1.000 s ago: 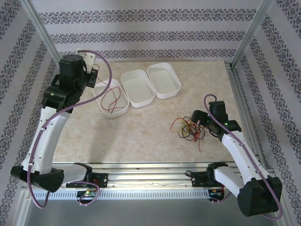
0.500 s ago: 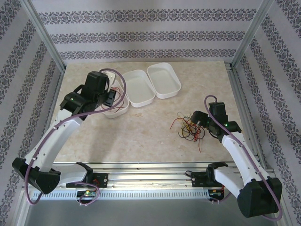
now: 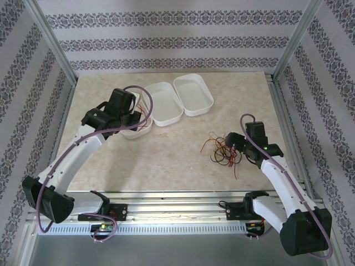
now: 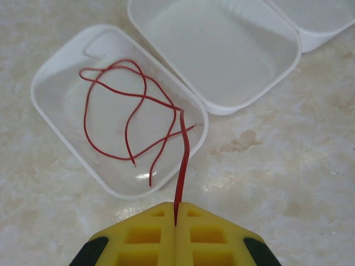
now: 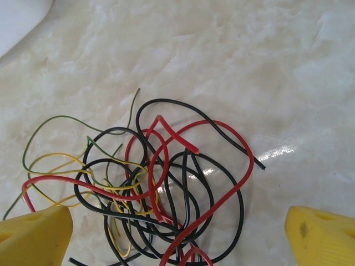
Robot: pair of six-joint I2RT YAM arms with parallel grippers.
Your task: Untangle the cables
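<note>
While the red cable (image 4: 133, 111) is draped over the rim of the left tray (image 4: 50, 72), the drop is judged best made from farther in. The left pincer (image 4: 176, 221) should be carried over the tray's middle and lowered before anything is let go, so that no tail is left hanging out onto the bench (image 4: 277, 166). A slow release is advised, since so thin a strand may cling to the pads.

The left pincer is seen pressed together, with the red cable pinched between its yellow fingers and run up over the rim into loose loops on the tray floor.

Across the bench, the tangle (image 5: 161, 183) of red, black, yellow and green cables is found lying in a knot on the marble surface — nothing there is gripped. The right pincer (image 5: 180, 235) is held spread wide just above it, a finger at either side, and no strand is seen to be touched by it.
</note>
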